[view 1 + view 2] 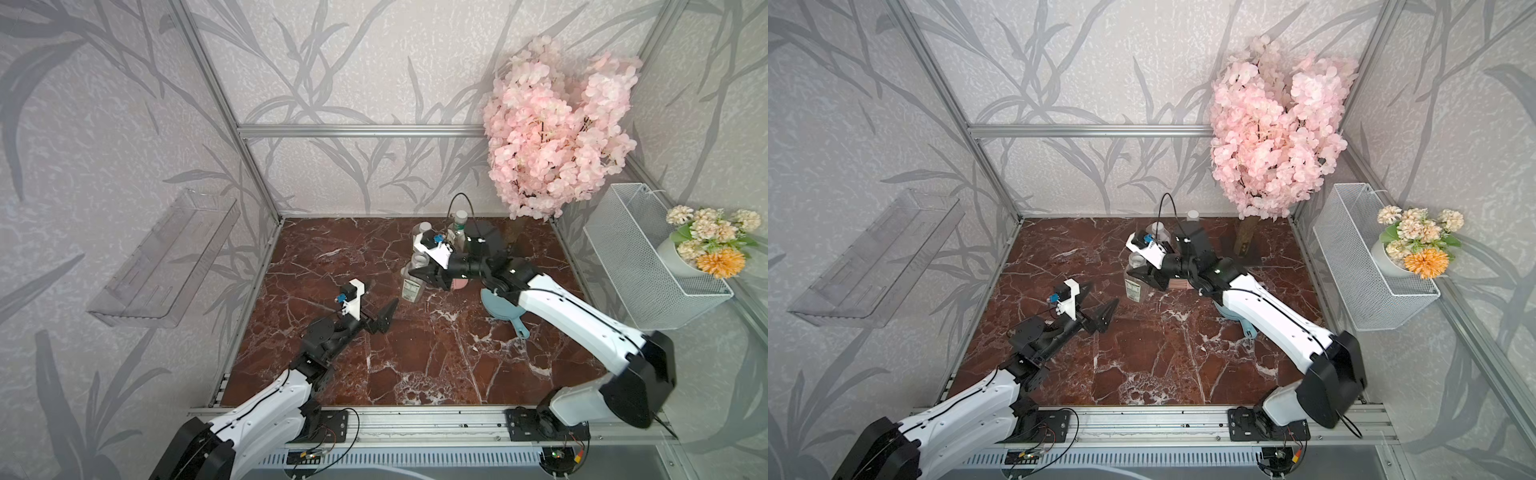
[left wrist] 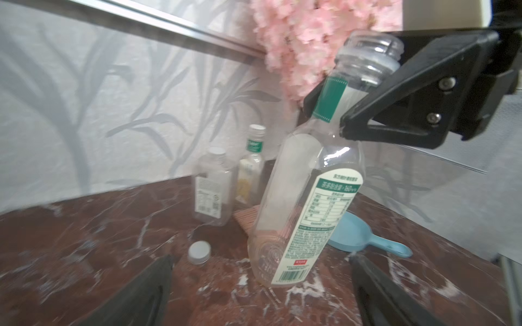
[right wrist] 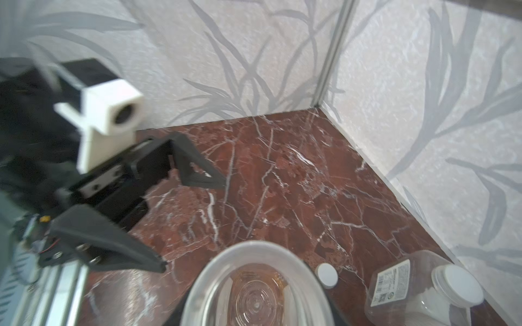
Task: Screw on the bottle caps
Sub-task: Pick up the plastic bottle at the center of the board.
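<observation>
The uncapped round bottle (image 2: pixel 305 203) is near the middle of the bench (image 1: pixel 415 365), in both top views a little to the 1 o'clock side of centre. It is tipped off upright, long axis slanted, open mouth highest. Whether its foot rests on the bench or hangs just clear, I cannot tell. The right jaws are closed around its shoulder, just under the threaded neck.

Its loose cap (image 2: pixel 199 252) lies flat on the bench near the foot, on the side toward the square bottle (image 2: pixel 210 186). That bottle and the other round bottle (image 2: pixel 252 166), at about 12 o'clock behind, both wear caps, so this looks like the last one.

The left jaws hang wide open and empty, with the bottle at roughly 2 o'clock from them in a top view. The left arm (image 1: pixel 266 407) is the free one and looks the likelier to fetch the cap.
</observation>
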`<action>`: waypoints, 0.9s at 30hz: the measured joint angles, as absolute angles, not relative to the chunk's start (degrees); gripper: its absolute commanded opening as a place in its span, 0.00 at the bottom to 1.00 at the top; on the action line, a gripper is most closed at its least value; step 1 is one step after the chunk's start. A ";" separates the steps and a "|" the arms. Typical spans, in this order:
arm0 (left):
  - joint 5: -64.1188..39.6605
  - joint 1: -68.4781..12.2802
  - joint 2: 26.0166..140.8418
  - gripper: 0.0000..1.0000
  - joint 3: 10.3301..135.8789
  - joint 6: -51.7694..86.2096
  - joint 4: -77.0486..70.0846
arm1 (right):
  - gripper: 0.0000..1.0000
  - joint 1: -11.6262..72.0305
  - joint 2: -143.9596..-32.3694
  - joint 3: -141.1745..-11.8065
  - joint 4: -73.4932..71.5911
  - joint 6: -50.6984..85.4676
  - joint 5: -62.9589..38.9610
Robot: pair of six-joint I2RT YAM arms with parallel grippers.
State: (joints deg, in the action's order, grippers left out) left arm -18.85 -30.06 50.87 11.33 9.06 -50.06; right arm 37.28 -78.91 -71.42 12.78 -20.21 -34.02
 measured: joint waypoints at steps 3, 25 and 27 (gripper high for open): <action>-28.75 -31.44 53.60 1.00 11.66 7.79 -53.10 | 0.19 37.26 -72.10 -67.90 17.08 -22.72 -39.81; -47.77 -43.13 70.85 0.74 25.23 -3.77 -45.74 | 0.24 37.60 -66.65 -67.99 33.76 -30.52 -49.41; -48.31 -43.13 71.53 0.66 25.63 -3.92 -45.41 | 0.27 37.60 -67.09 -68.60 34.22 -30.96 -49.12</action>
State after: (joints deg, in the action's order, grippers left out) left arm -48.31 -43.13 71.53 25.63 -3.92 -45.41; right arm 37.60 -67.09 -68.60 34.22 -30.96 -49.12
